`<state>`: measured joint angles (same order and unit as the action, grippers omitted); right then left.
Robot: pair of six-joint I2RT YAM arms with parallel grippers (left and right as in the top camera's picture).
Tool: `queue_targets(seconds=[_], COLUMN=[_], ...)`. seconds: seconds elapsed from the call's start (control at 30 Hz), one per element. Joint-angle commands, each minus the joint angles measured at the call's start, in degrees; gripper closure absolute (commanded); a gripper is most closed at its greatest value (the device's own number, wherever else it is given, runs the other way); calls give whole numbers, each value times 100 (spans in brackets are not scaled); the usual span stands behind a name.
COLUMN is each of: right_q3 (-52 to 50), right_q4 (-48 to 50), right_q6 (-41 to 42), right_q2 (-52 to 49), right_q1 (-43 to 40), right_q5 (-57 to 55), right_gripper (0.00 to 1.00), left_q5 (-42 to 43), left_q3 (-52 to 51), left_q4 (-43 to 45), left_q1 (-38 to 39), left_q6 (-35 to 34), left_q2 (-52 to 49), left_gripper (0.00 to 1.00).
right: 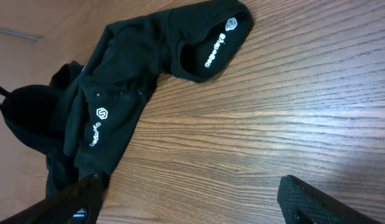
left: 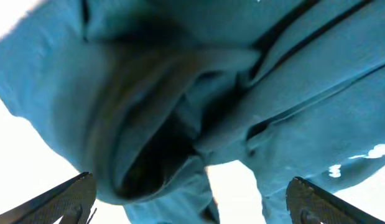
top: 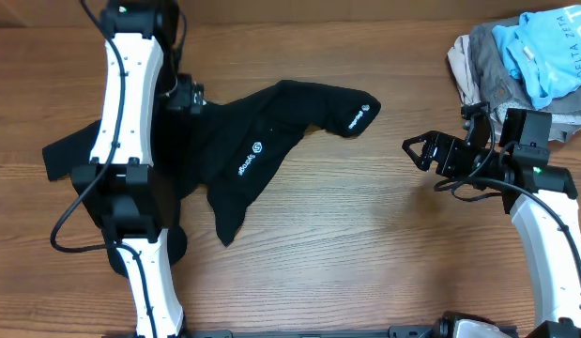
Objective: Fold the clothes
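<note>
A black T-shirt (top: 262, 141) with small white logos lies crumpled on the wooden table (top: 365, 244), left of centre, with one sleeve reaching out to the right. My left gripper (top: 189, 94) hangs over its upper left part. In the left wrist view the folds of cloth (left: 180, 93) fill the frame very close and look bluish, and the left gripper (left: 191, 180) is open, its fingers wide apart at the bottom corners. My right gripper (top: 417, 152) is open above bare wood, right of the sleeve. The right wrist view shows the shirt (right: 117, 99) ahead of the right gripper (right: 189, 182).
A heap of other garments sits at the far right corner, a pale-blue one (top: 543, 47) on top of grey and beige ones (top: 478, 61). The left arm covers the shirt's lower left part.
</note>
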<state>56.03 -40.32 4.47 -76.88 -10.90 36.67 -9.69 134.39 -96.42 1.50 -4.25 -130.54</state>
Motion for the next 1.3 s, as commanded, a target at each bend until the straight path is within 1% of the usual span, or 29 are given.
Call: queue_targets(seconds=[0.0,0.1,0.27,0.3,0.33,0.37,0.4,0.43,0.47,0.5,0.53,0.57,0.67,0.9,1.0,1.1,1.13,1.2,1.27], right_q3=[157,160,160,160,160,160,160,160,160,160,160,160,160,160,157,157,157,157,157], right_q4=[11,11,11,9,9,9,9,7,2,-9,-11,-15,-35,-9,-11,-9,-9,-9,-9], right_q6=[4,7,9,11,26,26,26,26,26,26,26,26,24,24,24,22,22,22,24], right_q2=[15,15,15,15,15,15,15,15,15,15,15,15,15,15,15,15,15,15,15], right_q1=[-22,-20,-20,-20,-20,-20,-20,-20,-20,-20,-20,-20,-22,-20,-20,-20,-20,-20,-20], right_q5=[48,48,50,50,50,50,52,52,52,50,50,50,48,-13,-13,-15,-13,-15,-13], right_gripper=[6,6,6,6,6,6,6,6,6,6,6,6,7,7,7,7,7,7,7], left_q5=[-304,-337,-337,-337,-334,-334,-337,-337,-339,-348,-374,-402,-444,-444,-431,-179,-39,232,334], left_q3=[-501,-793,-938,-938,-940,-940,-942,-940,-940,-911,-881,-807,-492,1082,1585,1906,1930,1930,1915], left_q4=[186,562,1003,1049,1091,1128,1139,1178,1233,1298,1325,1364,1327,894,713,627,627,623,625], left_q1=[-267,-503,-898,-957,-1014,-1086,-1104,-1152,-1174,-1209,-1239,-1307,-1534,-2494,-2809,-3080,-3134,-3215,-3228], left_q6=[35,-31,-111,-109,-109,-85,-79,-37,-2,0,-2,-4,-7,-378,-520,-522,-520,-520,-518], left_q2=[63,63,63,63,63,63,63,63,63,66,66,66,70,70,70,70,70,70,68], left_gripper=[0,0,0,2,6,18,25,43,54,82,94,96,96,96,96,96,93,91,83])
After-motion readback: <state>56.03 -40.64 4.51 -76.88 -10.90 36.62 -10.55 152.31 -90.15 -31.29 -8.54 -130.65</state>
